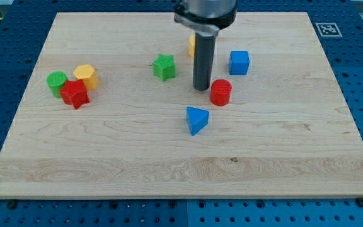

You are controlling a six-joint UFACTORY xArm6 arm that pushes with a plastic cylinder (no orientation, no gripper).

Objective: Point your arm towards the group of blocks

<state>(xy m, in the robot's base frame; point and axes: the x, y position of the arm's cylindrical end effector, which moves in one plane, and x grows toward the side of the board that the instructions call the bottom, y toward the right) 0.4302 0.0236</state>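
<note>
A group of three blocks sits at the view's left: a green cylinder (57, 81), a yellow hexagon (86, 76) and a red star (75, 94), touching one another. My tip (201, 87) rests on the board near the middle, just left of a red cylinder (220, 92). A green star (164, 67) lies to the tip's left. A blue triangular block (196, 120) lies below the tip. A blue cube (239, 62) is to the upper right. A yellow block (192, 44) is partly hidden behind the rod.
The wooden board (106, 157) lies on a blue perforated table. A fiducial tag (326, 29) is at the board's top right corner.
</note>
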